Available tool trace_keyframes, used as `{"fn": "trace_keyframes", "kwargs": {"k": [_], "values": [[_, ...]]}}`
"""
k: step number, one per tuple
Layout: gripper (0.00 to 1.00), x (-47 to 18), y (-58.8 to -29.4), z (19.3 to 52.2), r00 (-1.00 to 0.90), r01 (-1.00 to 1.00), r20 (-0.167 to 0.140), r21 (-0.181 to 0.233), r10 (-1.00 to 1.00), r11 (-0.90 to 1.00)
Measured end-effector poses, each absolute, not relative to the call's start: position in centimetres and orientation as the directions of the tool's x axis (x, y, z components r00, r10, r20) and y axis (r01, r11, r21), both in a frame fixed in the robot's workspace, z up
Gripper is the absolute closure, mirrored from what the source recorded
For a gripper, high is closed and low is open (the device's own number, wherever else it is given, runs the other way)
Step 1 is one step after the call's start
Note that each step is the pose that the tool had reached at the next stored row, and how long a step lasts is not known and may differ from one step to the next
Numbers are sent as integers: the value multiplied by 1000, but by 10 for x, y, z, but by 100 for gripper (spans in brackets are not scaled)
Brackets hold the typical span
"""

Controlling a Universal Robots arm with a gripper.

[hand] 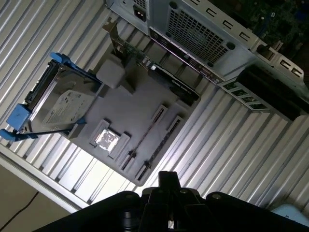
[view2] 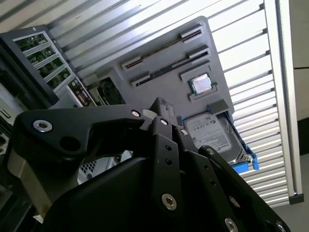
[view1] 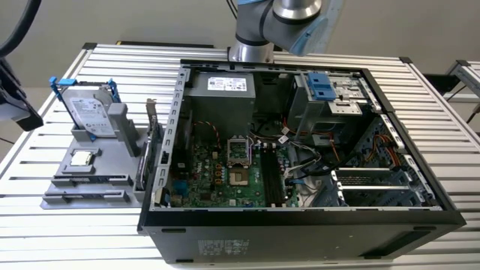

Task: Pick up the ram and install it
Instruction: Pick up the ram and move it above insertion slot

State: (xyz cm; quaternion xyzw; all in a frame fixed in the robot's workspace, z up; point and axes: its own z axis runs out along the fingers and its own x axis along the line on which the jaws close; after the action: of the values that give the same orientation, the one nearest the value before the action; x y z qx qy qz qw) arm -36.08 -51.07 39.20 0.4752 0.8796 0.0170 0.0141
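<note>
The ram point(view2: 169, 67) is a long, thin stick standing on its long edge in a slot of the grey holder on the bench, outside the computer case. In the first wrist view it point(hand: 143, 137) shows edge-on as a narrow dark line, its colour unclear.

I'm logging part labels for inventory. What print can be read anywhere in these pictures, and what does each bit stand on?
No text can be quoted; every print is too small or blurred.
White label on the power supply: unreadable.
Label on the hard drive: unreadable.
Pale print on the outer wall of the computer case: unreadable.
Top of the processor chip: no legible marking.
</note>
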Motion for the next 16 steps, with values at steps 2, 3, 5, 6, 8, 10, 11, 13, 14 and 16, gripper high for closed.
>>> {"fn": "trace_keyframes", "kwargs": {"k": [2, 3, 5, 6, 8, 10, 11, 13, 14, 16], "values": [[100, -361, -511, 392, -535, 844, -8, 43, 845, 534], [100, -361, -511, 392, -528, 848, -8, 43, 849, 528], [100, -361, -511, 392, -512, 858, -8, 43, 859, 512], [100, -361, -511, 392, -504, 863, -8, 43, 864, 504], [100, -361, -511, 392, -488, 872, -8, 43, 873, 488], [100, -361, -511, 392, -471, 881, -8, 43, 882, 471], [100, -361, -511, 392, -462, 886, -8, 43, 887, 462], [100, -361, -511, 392, -445, 894, -8, 42, 895, 445], [100, -361, -511, 392, -436, 899, -8, 42, 900, 436], [100, -361, -511, 392, -418, 907, -8, 42, 908, 418]]}}
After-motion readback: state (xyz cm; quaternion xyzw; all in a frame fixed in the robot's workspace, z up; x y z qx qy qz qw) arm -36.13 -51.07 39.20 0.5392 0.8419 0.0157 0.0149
